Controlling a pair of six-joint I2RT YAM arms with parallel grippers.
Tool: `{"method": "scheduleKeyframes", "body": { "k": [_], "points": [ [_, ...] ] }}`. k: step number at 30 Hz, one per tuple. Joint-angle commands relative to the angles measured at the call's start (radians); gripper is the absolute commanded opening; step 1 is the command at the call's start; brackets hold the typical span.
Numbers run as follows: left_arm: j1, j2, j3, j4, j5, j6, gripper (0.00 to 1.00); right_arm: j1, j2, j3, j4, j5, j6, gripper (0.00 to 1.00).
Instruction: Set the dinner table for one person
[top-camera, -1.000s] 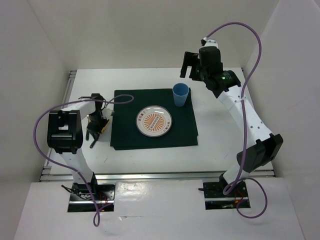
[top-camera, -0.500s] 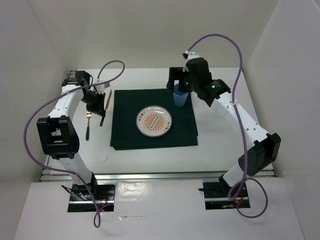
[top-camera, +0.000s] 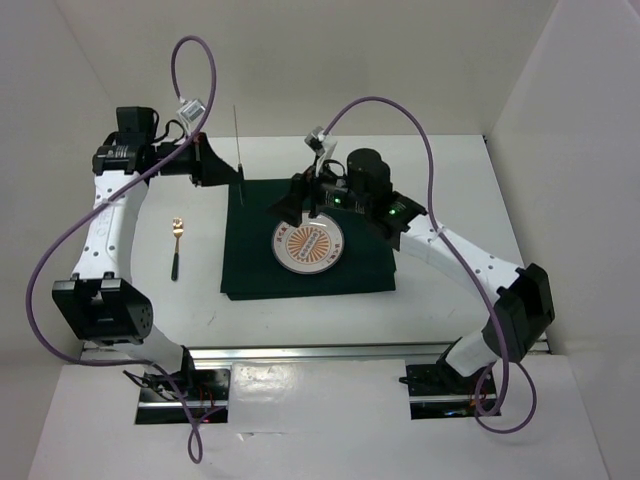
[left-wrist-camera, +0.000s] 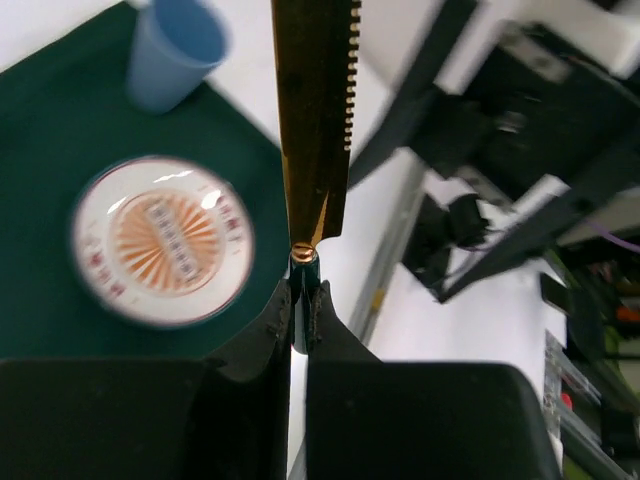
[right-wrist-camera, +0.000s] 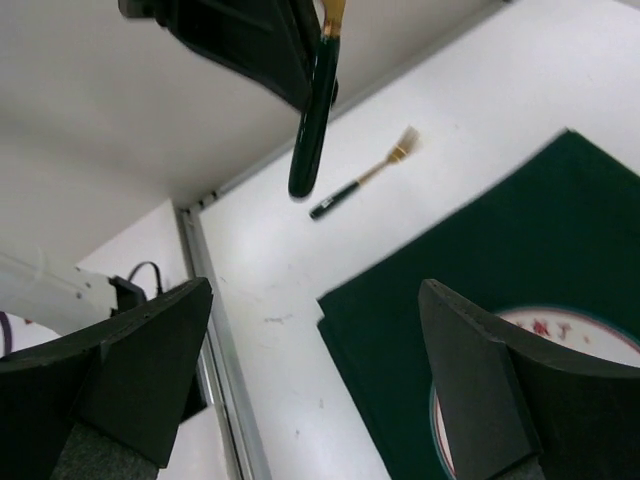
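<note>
Though plain from the left wrist, cup (left-wrist-camera: 180, 50): hidden under right arm (top-camera: 450, 245) from above.
Worktop (top-camera: 300, 320): carries everything, long axis left-right.
Left gripper (left-wrist-camera: 303, 300): clenched on upright knife (left-wrist-camera: 312, 120).
Right gripper (right-wrist-camera: 315, 290): released, over placemat (right-wrist-camera: 520, 220).

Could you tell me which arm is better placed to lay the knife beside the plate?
Right: the left gripper is shut on the knife by its handle, but left of the plate, so it must pass it across; the right gripper hangs open and empty by the plate.

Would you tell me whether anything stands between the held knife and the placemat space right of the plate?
Yes: the right arm reaches across that side of the placemat, right gripper open near the plate.
</note>
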Motion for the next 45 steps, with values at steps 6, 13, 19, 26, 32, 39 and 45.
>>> {"method": "scheduleKeyframes", "body": {
  "k": [6, 13, 19, 26, 32, 39, 45],
  "points": [
    [-0.047, -0.127, -0.126, 0.236, 0.278, -0.151, 0.00, 0.023, 0.082, 0.071, 0.259, -0.120, 0.093, 0.87],
    [-0.078, -0.137, -0.150, 0.247, 0.266, -0.150, 0.00, 0.032, 0.130, 0.120, 0.274, -0.146, 0.124, 0.63],
    [-0.087, -0.137, -0.150, 0.253, 0.266, -0.150, 0.00, 0.032, 0.140, 0.120, 0.285, -0.155, 0.135, 0.44],
    [-0.107, -0.128, -0.130, 0.190, 0.217, -0.093, 0.00, 0.032, 0.140, 0.129, 0.265, -0.144, 0.144, 0.00],
    [-0.107, -0.128, -0.111, 0.117, 0.151, -0.006, 0.53, 0.032, 0.131, 0.129, 0.210, -0.086, 0.144, 0.00],
    [-0.107, -0.147, -0.068, 0.093, 0.034, 0.026, 0.79, 0.032, 0.122, 0.183, -0.048, 0.103, 0.106, 0.00],
    [-0.081, -0.195, -0.059, 0.093, -0.139, 0.036, 0.80, 0.032, 0.110, 0.209, -0.422, 0.375, 0.096, 0.00]
  ]
}}
